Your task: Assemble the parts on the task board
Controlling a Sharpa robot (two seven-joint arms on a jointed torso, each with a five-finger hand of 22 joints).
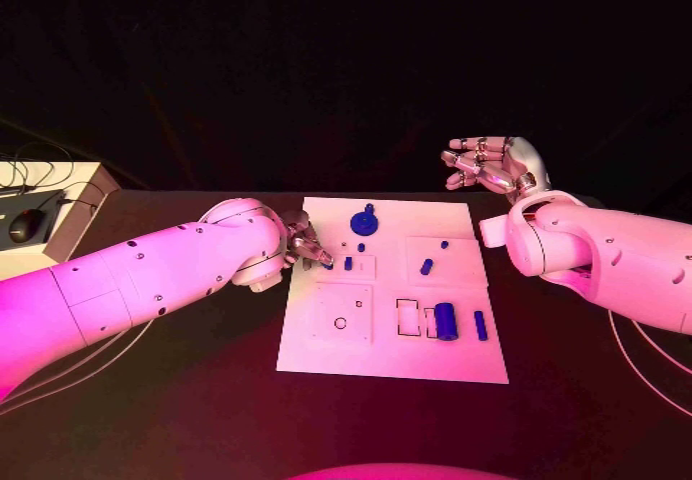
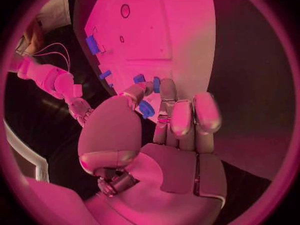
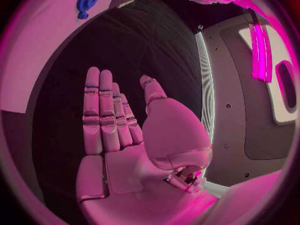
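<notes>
Blue small part (image 2: 146,108) pinched between thumb and fingertips (image 2: 164,90) of left hand (image 1: 296,243), just over left edge of white task board (image 1: 325,350). Right hand (image 1: 495,165) raised beyond board's far right corner, fingers straight, apart, grasping nothing.

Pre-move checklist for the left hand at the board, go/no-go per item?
1. Left hand at the task board's left edge, fingers raised over the board: ok.
2. Small blue part between the left hand's thumb and fingers: ok by the left wrist view, though how firm the hold is: cannot tell.
3. Target slot for that part: cannot tell.
4. Right hand off the board, lifted beyond its far right corner, fingers apart and holding nothing: ok.
5. Round blue part near the board's far edge, apart from both hands: ok.
6. Blue cylinder lying near the board's right side, untouched: ok.
</notes>
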